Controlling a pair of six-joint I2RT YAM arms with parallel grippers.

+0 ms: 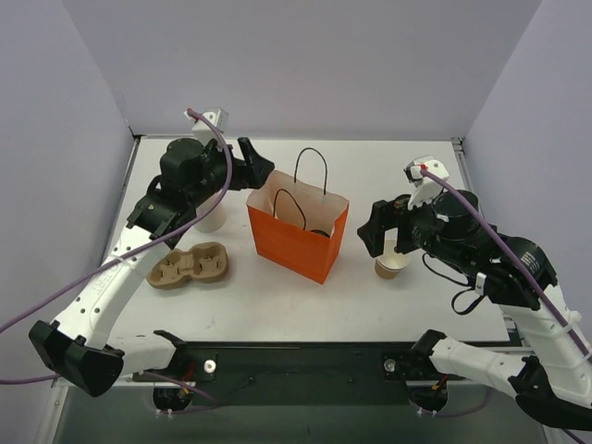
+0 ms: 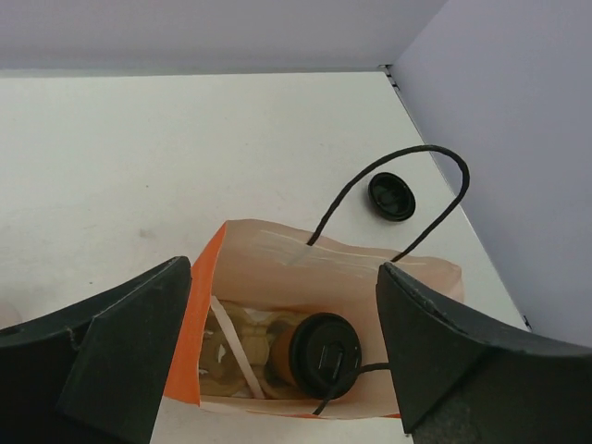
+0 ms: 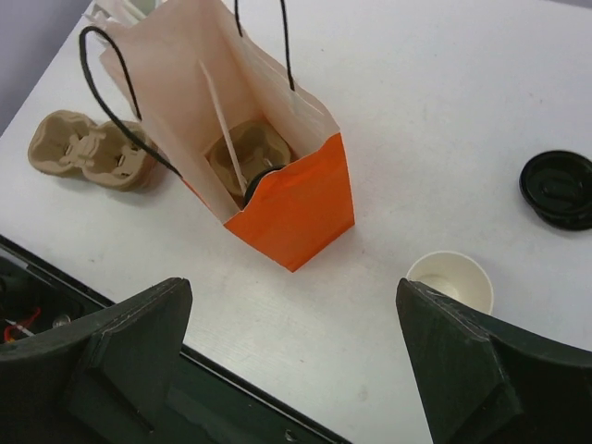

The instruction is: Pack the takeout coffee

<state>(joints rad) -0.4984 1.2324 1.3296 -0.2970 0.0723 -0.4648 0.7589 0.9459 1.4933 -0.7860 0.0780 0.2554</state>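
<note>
White table [image 1: 277, 310], lavender walls [image 1: 305, 65]: left gripper [image 2: 287, 324] and right gripper [image 3: 291, 361] gape (takeout coffee [image 2: 324, 356] inside orange bag [image 1: 294, 248]).

- Orange paper bag with black cord handles [image 1: 298, 245], standing upright and open-topped near the middle of the white table [image 1: 370, 310].
- Moulded brown pulp cup carrier [image 1: 190, 265], flat on the table left of the bag, apart from it.
- Second pulp carrier [image 3: 236, 150], down inside the bag, with a pale flat stick [image 3: 225, 129] leaning across it (stirrer or paper strip, hard to tell).
- Lidless tan paper cup [image 3: 450, 280], upright, right of the bag.
- Loose black plastic lid [image 3: 558, 188], flat near that cup, not touching.
- White cup [image 1: 211, 220], far left, largely hidden.
</note>
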